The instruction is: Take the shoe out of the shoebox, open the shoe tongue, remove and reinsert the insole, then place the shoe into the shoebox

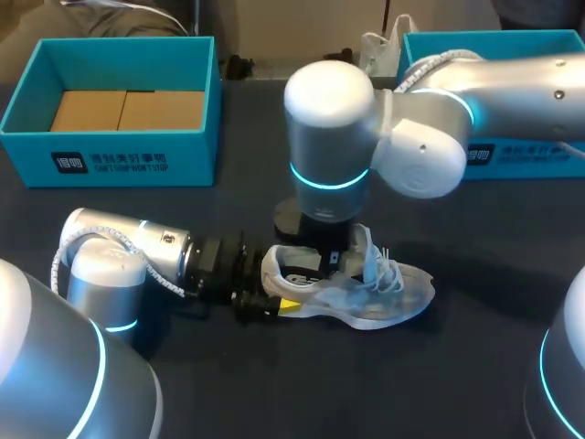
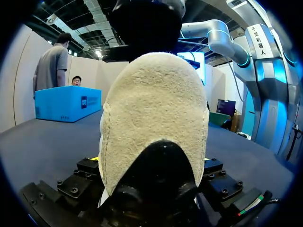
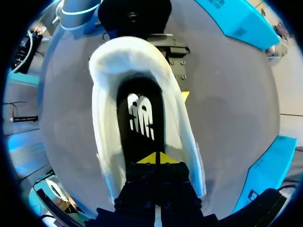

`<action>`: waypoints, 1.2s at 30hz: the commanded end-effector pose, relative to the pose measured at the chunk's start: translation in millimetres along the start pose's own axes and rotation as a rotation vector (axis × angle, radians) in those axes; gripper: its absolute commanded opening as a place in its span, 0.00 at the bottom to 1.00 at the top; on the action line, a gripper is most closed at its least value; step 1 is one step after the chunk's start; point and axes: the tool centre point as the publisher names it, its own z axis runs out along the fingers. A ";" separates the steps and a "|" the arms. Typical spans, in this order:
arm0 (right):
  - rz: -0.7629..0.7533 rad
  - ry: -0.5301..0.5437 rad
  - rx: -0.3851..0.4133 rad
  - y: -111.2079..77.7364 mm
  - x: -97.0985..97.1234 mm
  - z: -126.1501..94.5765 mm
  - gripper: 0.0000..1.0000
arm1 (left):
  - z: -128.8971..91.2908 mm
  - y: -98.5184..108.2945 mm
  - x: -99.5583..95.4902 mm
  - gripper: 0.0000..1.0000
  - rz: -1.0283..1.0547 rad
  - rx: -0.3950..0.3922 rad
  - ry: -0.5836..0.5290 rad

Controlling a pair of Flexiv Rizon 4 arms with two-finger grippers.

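The white low-cut sports shoe [image 1: 366, 293] lies on the dark counter [image 1: 439, 384] at mid-field, out of any box. Its heel is at 9 o'clock, its toe towards 4 o'clock, and its white laces [image 1: 384, 270] are bunched over the forefoot. Through the collar you see the black insole with a white mark [image 3: 142, 113] lying flat in the shoe.

Your right claw [image 3: 156, 160] hangs straight down into the opening. Its yellow tips are pressed together and are moving above the insole at the forefoot end of the opening. No fold of insole shows between them.

Your left claw [image 1: 279, 300] comes in low from 9 o'clock. It has the heel wedged between its fingers, and one yellow tip lies against the shoe's side, so it reads as a steadying grip.

A teal cardboard shoebox with a brown liner [image 1: 110, 160] stands open at 11 o'clock. A second teal shoebox [image 1: 539, 157] stands at 1 o'clock, partly behind your right arm. Both are well apart from the shoe.

Step in hand, as judged: the insole stage. Whether the insole awaits removal or has just been reseated cannot be told. If removal is next, it calls for parting the right tips, pinching an insole edge, and drawing it up and back through the collar. Keep the heel firmly braced, or the shoe may lift with the insole.
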 end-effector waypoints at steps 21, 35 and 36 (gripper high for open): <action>-0.002 0.066 -0.026 -11.1 -0.6 27.3 0.30 | 0.1 -0.7 -0.5 0.00 -0.001 -0.002 0.000; -0.027 0.116 -0.032 -1.9 3.0 36.4 0.42 | 0.1 -0.7 -0.5 0.00 -0.001 -0.002 0.000; -0.030 0.124 -0.030 -1.1 5.0 38.8 0.43 | 0.1 -0.7 -0.5 0.00 -0.001 -0.002 0.000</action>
